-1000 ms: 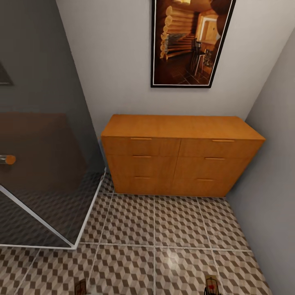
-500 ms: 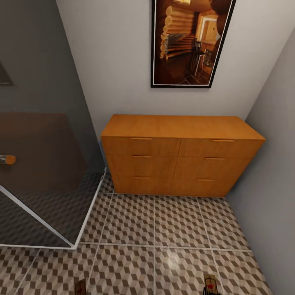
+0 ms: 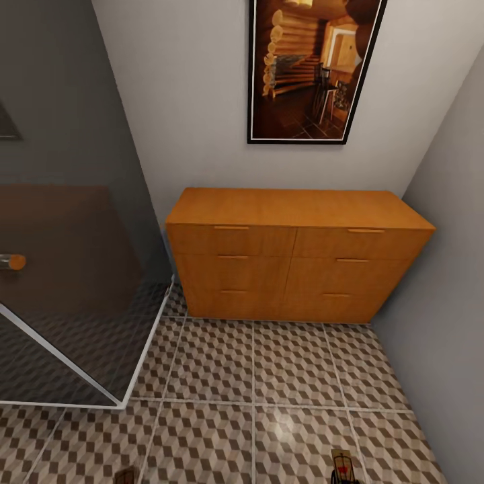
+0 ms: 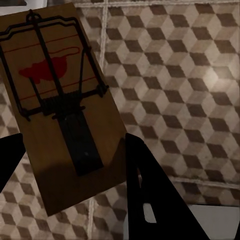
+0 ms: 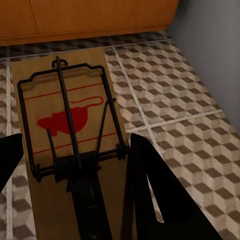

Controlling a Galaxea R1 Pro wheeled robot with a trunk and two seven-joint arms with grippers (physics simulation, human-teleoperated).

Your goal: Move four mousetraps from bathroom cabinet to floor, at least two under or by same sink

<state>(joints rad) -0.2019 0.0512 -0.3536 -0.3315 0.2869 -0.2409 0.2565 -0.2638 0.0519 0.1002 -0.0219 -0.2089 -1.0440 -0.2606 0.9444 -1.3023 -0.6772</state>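
The cabinet is the low orange-brown chest against the far wall, with all drawers closed. The bathroom floor of cube-patterned tiles lies in front of it. My left gripper is shut on a mousetrap, a brown wooden plate with a black wire bar and a red mouse print, held above the tiles. My right gripper is shut on a second mousetrap well short of the cabinet. Both traps peek in at the head view's bottom edge, the right one and the left one. The sink is out of view.
A glass shower enclosure with a white frame stands at the left. A grey wall closes the right side. A framed picture hangs above the cabinet. Open tiles stretch between me and the cabinet.
In the head view the left trap has sunk toward the bottom edge, and the right trap has drifted slightly left. The camera and the cabinet have not moved.
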